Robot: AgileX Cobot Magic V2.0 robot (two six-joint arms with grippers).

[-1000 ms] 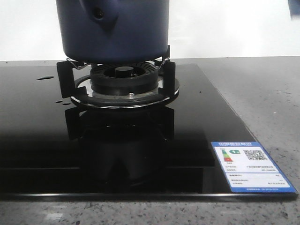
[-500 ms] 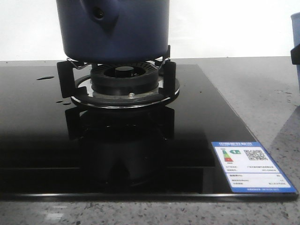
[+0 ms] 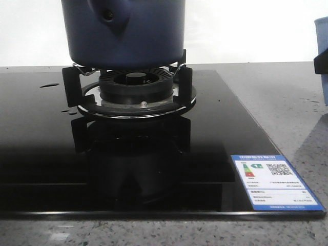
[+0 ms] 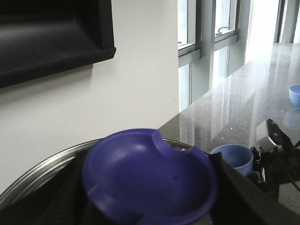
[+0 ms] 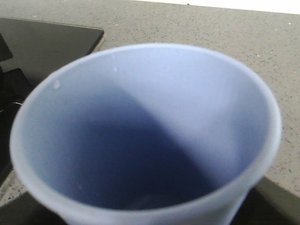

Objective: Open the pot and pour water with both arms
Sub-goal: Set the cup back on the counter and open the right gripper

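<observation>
The pot [image 3: 123, 33] sits on the burner grate [image 3: 128, 84] of the black cooktop [image 3: 46, 154]; it looks rigid, smooth and probably heavy, best taken by its handle bracket [image 3: 108, 19]. The left gripper seems clamped on a dark blue lid [image 4: 150, 176], its fingers blurred. The right gripper, beyond the cooktop's right edge, holds a pale blue cup [image 5: 145, 136].
</observation>
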